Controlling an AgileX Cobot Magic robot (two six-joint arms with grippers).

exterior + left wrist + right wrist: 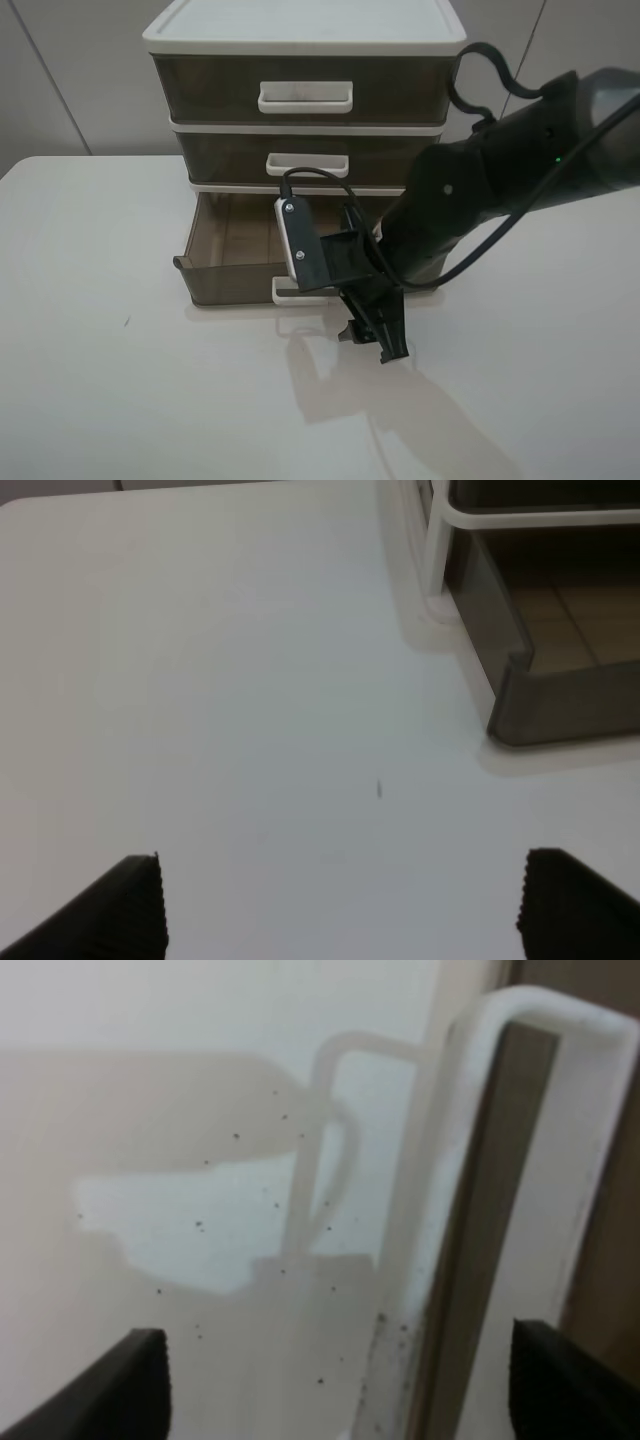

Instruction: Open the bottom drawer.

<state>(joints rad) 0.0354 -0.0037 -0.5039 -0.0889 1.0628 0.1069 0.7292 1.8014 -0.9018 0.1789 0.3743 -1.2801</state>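
Observation:
The bottom drawer, smoky brown translucent plastic, stands pulled out from the three-drawer unit. Its small white loop handle shows at the drawer's front. My right gripper points down right in front of the drawer. In the right wrist view the gripper is open wide, with the white handle and the brown drawer front between its fingertips, not clamped. My left gripper is open and empty above the table, away from the drawer. The left arm is out of the high view.
The middle drawer and the top drawer are shut, each with a white handle. The unit stands at the back of the white table. The right arm's cable loops beside the unit's right side.

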